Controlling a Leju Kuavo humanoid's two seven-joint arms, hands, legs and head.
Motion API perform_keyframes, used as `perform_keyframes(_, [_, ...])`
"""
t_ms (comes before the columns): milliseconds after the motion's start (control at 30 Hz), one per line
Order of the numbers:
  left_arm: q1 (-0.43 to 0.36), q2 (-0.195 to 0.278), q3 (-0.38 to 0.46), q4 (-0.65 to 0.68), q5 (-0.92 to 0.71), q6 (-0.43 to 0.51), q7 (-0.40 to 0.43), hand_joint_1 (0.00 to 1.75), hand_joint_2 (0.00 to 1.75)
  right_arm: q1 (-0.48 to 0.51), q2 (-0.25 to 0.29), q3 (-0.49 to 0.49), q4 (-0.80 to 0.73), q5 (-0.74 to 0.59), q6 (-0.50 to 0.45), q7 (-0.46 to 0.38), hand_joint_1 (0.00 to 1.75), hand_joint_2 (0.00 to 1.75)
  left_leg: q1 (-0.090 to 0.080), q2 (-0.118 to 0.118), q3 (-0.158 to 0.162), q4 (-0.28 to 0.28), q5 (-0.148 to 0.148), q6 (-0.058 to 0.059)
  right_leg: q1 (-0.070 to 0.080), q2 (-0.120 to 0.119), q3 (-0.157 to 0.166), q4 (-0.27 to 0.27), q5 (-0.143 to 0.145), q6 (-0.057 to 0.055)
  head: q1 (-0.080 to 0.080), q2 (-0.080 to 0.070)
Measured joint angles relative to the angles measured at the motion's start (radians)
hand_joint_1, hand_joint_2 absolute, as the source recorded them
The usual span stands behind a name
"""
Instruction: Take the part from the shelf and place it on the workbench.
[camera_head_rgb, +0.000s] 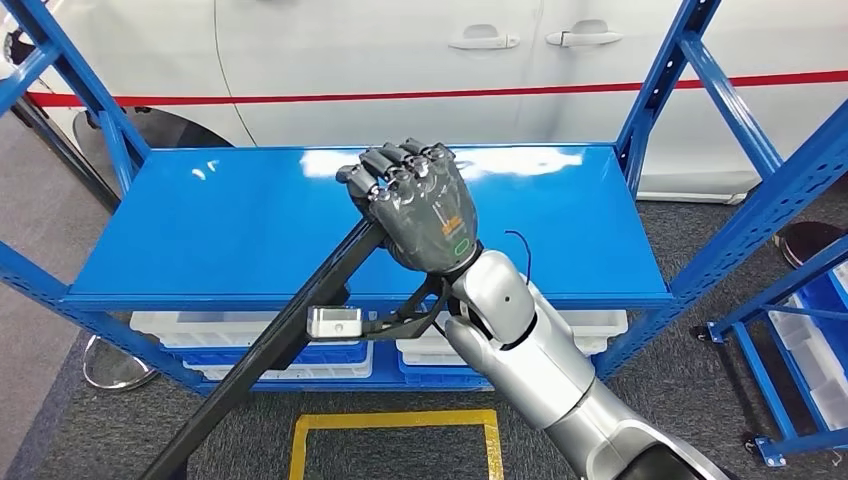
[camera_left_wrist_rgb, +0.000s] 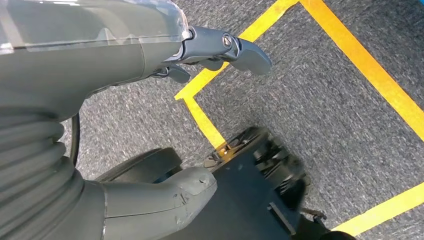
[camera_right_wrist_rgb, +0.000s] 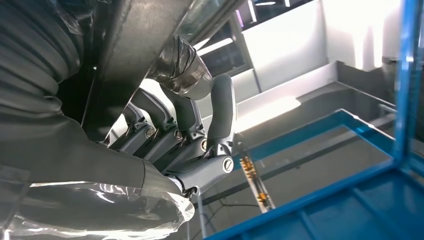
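The part is a long, flat black bar (camera_head_rgb: 290, 325). It slants from the middle of the blue shelf top (camera_head_rgb: 200, 230) down toward the floor at the lower left. My right hand (camera_head_rgb: 420, 200) grips the bar's upper end just above the shelf, fingers curled over it. In the right wrist view the bar (camera_right_wrist_rgb: 130, 50) runs across my palm, with the fingers (camera_right_wrist_rgb: 220, 110) wrapped around it. My left hand (camera_left_wrist_rgb: 125, 65) hangs over the carpet, its fingers (camera_left_wrist_rgb: 225, 45) stretched out and holding nothing.
A white car (camera_head_rgb: 400, 60) with a red stripe stands right behind the shelf. White bins (camera_head_rgb: 200, 335) sit on the shelf's lower level. Another blue rack (camera_head_rgb: 800, 300) stands to the right. A yellow tape square (camera_head_rgb: 395, 420) marks the grey carpet.
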Motion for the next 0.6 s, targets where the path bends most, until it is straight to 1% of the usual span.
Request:
perform_keyframes(67, [0.000, -0.001, 0.006, 0.000, 0.009, -0.004, 0.003, 0.00, 1.75, 0.009, 0.007, 0.018, 0.000, -0.003, -0.004, -0.003, 1.75, 1.75, -0.005, -0.001, 0.007, -0.020, 0.000, 0.007, 0.001, 0.000, -0.002, -0.002, 0.002, 0.010, 0.000, 0.000])
perform_keyframes(100, [0.000, -0.002, 0.010, 0.000, 0.012, -0.006, 0.005, 0.00, 1.75, 0.013, 0.010, 0.027, 0.000, -0.003, -0.004, -0.005, 1.75, 1.75, -0.003, -0.001, 0.008, -0.023, 0.003, 0.011, 0.001, 0.000, -0.002, -0.003, 0.002, 0.016, 0.000, 0.000])
perform_keyframes(133, [0.000, -0.003, 0.013, 0.000, 0.016, -0.008, 0.007, 0.00, 1.75, 0.014, 0.013, 0.034, 0.000, -0.003, -0.005, -0.006, 1.75, 1.75, 0.000, -0.001, 0.010, -0.029, 0.006, 0.016, 0.000, 0.000, -0.004, 0.002, -0.003, 0.021, 0.000, 0.000])
perform_keyframes(167, [-0.002, -0.005, 0.016, 0.000, 0.020, -0.009, 0.010, 0.00, 1.75, 0.014, 0.015, 0.040, 0.000, -0.004, -0.005, -0.007, 1.75, 1.75, 0.002, -0.001, 0.013, -0.034, 0.011, 0.022, 0.000, -0.001, -0.011, 0.020, -0.017, 0.026, 0.000, 0.000])
perform_keyframes(200, [-0.004, -0.007, 0.020, 0.000, 0.023, -0.011, 0.013, 0.00, 1.75, 0.013, 0.016, 0.043, 0.001, -0.005, -0.005, -0.008, 1.75, 1.75, 0.005, 0.000, 0.015, -0.039, 0.014, 0.027, 0.000, -0.001, -0.028, 0.059, -0.042, 0.030, 0.000, 0.000])
perform_keyframes(267, [-0.008, -0.011, 0.027, 0.000, 0.027, -0.016, 0.024, 0.00, 1.75, 0.013, 0.017, 0.050, 0.004, -0.009, -0.005, -0.008, 1.75, 1.75, 0.004, 0.000, 0.014, -0.038, 0.016, 0.031, -0.003, -0.001, -0.085, 0.183, -0.105, 0.036, 0.000, 0.000])
perform_keyframes(300, [-0.008, -0.012, 0.030, 0.000, 0.027, -0.017, 0.029, 0.00, 1.75, 0.013, 0.017, 0.052, 0.007, -0.010, -0.005, -0.008, 1.75, 1.75, 0.004, 0.000, 0.013, -0.036, 0.016, 0.031, -0.004, -0.001, -0.111, 0.236, -0.124, 0.038, 0.000, 0.000])
perform_keyframes(333, [-0.008, -0.013, 0.033, 0.000, 0.027, -0.018, 0.033, 0.00, 1.75, 0.013, 0.017, 0.055, 0.010, -0.012, -0.005, -0.008, 1.75, 1.75, 0.004, 0.000, 0.012, -0.034, 0.015, 0.031, -0.005, -0.001, -0.122, 0.261, -0.125, 0.039, 0.000, 0.000])
perform_keyframes(367, [-0.008, -0.014, 0.036, 0.000, 0.027, -0.020, 0.036, 0.00, 1.75, 0.012, 0.017, 0.057, 0.012, -0.012, -0.005, -0.008, 1.75, 1.75, 0.005, 0.000, 0.011, -0.030, 0.015, 0.031, -0.007, -0.001, -0.114, 0.247, -0.107, 0.040, 0.001, 0.000])
perform_keyframes(400, [-0.009, -0.015, 0.037, 0.000, 0.026, -0.023, 0.038, 0.00, 1.75, 0.011, 0.017, 0.058, 0.013, -0.012, -0.005, -0.009, 1.75, 1.75, 0.005, -0.001, 0.010, -0.027, 0.013, 0.029, -0.009, -0.001, -0.087, 0.197, -0.075, 0.040, 0.000, 0.000])
perform_keyframes(433, [-0.009, -0.017, 0.039, 0.000, 0.025, -0.025, 0.039, 0.00, 1.75, 0.009, 0.018, 0.059, 0.014, -0.013, -0.005, -0.009, 1.75, 1.75, 0.005, -0.002, 0.009, -0.022, 0.011, 0.027, -0.010, -0.001, -0.053, 0.130, -0.046, 0.038, 0.000, 0.000])
perform_keyframes(467, [-0.011, -0.019, 0.039, 0.000, 0.024, -0.028, 0.039, 0.00, 1.75, 0.006, 0.020, 0.060, 0.014, -0.013, -0.005, -0.009, 1.75, 1.75, 0.003, -0.002, 0.006, -0.016, 0.009, 0.023, -0.010, -0.001, -0.023, 0.071, -0.024, 0.035, 0.000, 0.000])
perform_keyframes(500, [-0.012, -0.020, 0.039, 0.000, 0.023, -0.031, 0.040, 0.00, 1.75, 0.002, 0.022, 0.061, 0.014, -0.014, -0.005, -0.009, 1.75, 1.75, 0.001, -0.003, 0.002, -0.012, 0.008, 0.017, -0.009, -0.001, -0.004, 0.031, -0.012, 0.032, 0.000, 0.000])
perform_keyframes(533, [-0.013, -0.021, 0.039, 0.000, 0.022, -0.035, 0.040, 0.00, 1.75, -0.001, 0.023, 0.061, 0.014, -0.015, -0.005, -0.008, 1.75, 1.75, 0.000, -0.003, -0.001, -0.009, 0.008, 0.012, -0.007, 0.001, 0.002, 0.014, -0.010, 0.028, 0.000, 0.000])
perform_keyframes(600, [-0.015, -0.023, 0.040, 0.000, 0.019, -0.040, 0.041, 0.00, 1.75, -0.003, 0.024, 0.061, 0.014, -0.018, -0.006, -0.008, 1.75, 1.75, 0.001, -0.003, -0.005, -0.010, 0.011, 0.001, -0.004, 0.003, -0.001, 0.010, -0.004, 0.017, 0.000, 0.000])
